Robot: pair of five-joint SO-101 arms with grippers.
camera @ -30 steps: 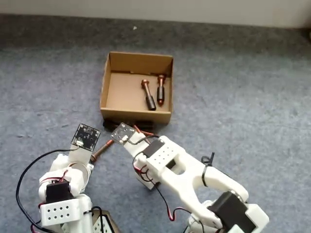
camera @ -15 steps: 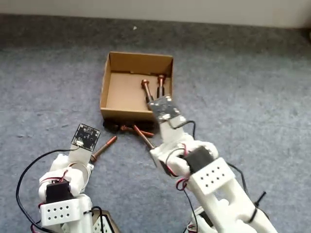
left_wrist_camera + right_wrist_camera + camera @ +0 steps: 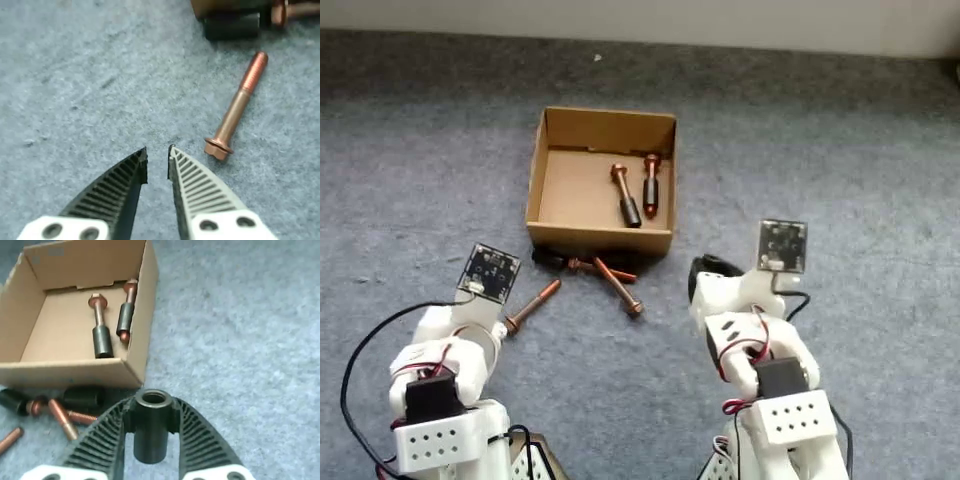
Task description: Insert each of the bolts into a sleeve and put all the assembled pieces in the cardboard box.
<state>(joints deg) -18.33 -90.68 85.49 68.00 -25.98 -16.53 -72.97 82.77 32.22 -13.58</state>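
Left end effector: fingers slightly parted with nothing between them, tips low over the carpet.
Target bolt: lies flat on the carpet just beside my left fingertips, apart from them. Its flanged head is nearest me.
Bolt axis: runs away from my left tips, threaded end pointing toward the cardboard box.
Nearer arm: left. My right arm sits well apart, to the right of the loose bolts in front of the box.
Right end effector: clamped on a black sleeve, held upright with the bore facing up.
Judgement: my left arm must take the bolt by the shank so the threads can meet the bore.
Box contents: two assembled pieces lying side by side.
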